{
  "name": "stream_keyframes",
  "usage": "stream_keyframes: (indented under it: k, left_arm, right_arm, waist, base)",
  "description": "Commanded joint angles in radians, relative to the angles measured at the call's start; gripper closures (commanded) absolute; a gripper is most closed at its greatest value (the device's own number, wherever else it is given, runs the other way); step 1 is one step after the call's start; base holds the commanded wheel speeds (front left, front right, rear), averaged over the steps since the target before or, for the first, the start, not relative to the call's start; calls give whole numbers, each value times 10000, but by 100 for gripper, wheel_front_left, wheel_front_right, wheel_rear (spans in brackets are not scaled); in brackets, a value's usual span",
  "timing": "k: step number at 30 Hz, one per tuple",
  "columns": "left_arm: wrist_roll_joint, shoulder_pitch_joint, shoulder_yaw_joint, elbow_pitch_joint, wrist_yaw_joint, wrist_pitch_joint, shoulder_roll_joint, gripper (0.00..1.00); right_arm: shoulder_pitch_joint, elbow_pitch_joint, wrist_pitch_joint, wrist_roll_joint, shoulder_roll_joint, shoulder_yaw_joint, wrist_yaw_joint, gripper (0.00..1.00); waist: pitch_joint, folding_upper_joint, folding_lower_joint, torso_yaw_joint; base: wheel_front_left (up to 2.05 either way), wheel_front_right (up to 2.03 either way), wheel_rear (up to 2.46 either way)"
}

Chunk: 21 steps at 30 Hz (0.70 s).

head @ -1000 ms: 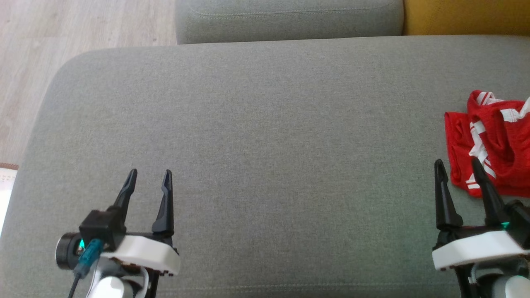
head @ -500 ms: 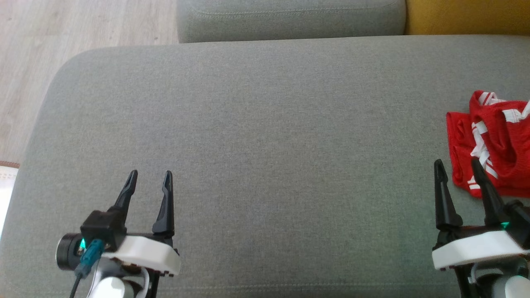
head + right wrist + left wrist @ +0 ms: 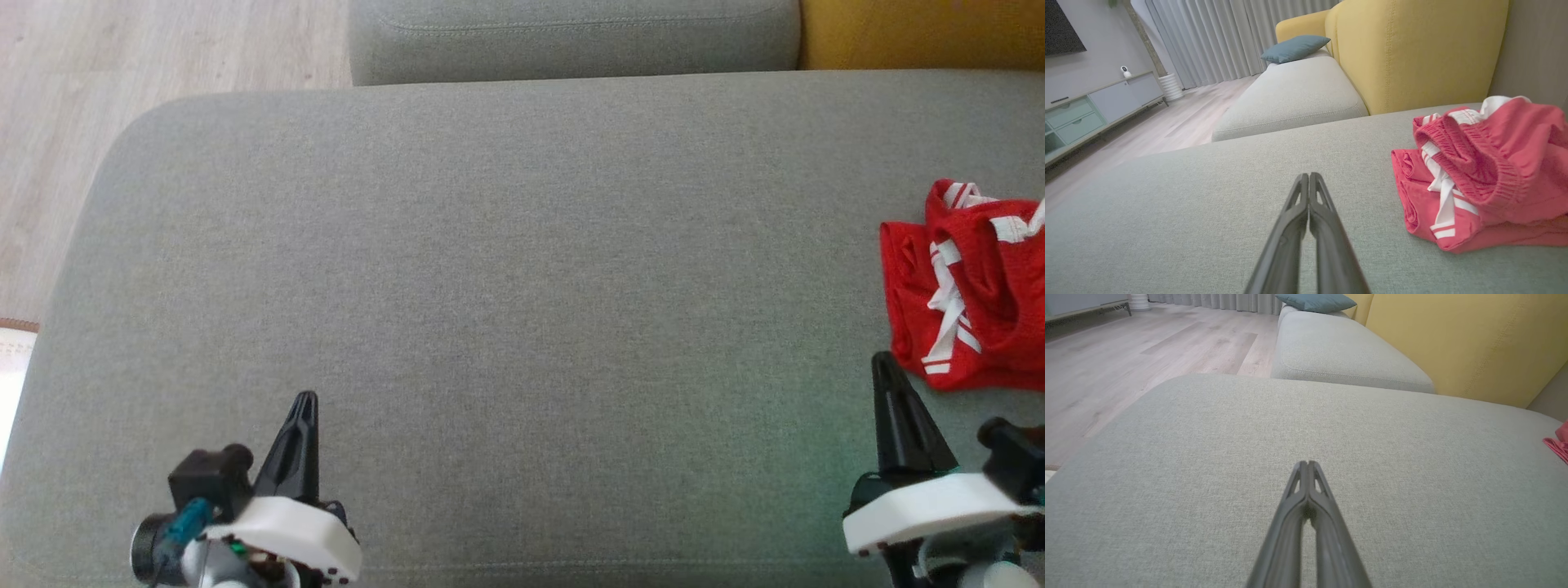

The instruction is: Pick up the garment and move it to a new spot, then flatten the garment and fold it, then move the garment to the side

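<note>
Head view, quick check: where does the garment [image 3: 971, 286] sit?

Crumpled in a red heap with white stripes at the right edge of the grey seat cushion [image 3: 522, 245], roughly halfway between its front and back edges. Part of it runs out of frame.

And the right gripper [image 3: 883, 359]?

Near the cushion's front right corner, its tip just short of the heap and apart from it. In the right wrist view both dark fingers press together along their length with nothing between them. The heap lies ahead and to the right of them.

Left gripper [image 3: 304, 398]?

Toward the front left corner, well apart from the cloth. Its fingers are pinched fully together as well, gripping nothing, over bare fabric.

Anything else around?

A second grey cushion [image 3: 571, 37] beyond the back edge, with a blue pillow [image 3: 1295, 47] at its far end, a yellow backrest [image 3: 1412, 49], and wooden floor [image 3: 163, 49] off the left edge.
</note>
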Motion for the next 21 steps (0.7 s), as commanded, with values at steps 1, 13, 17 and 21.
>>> stream_keyframes:
  k: [1, 13, 17, 21]
  left_arm:
    - [-297, -384, 210, -259, -113, 53, 56, 100]
    - [-1624, -541, 566, -12, -451, 264, -54, 100]
    - [-2064, -590, 688, 62, -561, 337, -94, 100]
    - [-2502, -637, 813, 134, -669, 411, -136, 100]
  right_arm:
    - [-276, -249, -15, 352, -79, 32, 5, 100]
    - [-504, 84, -7, 1840, -162, 92, 11, 100]
    - [-575, 190, 0, 2331, -185, 105, 14, 100]
    - [-646, 296, 10, 2819, -206, 116, 16, 100]
  waist:
    - [-8, -1, 0, -3]
    - [-63, -1, 0, -23]
    - [-81, -1, 0, -30]
    - [-99, -1, 0, -36]
  base:
    - [0, 0, 0]
    - [0, 0, 0]
    - [0, 0, 0]
    - [0, 0, 0]
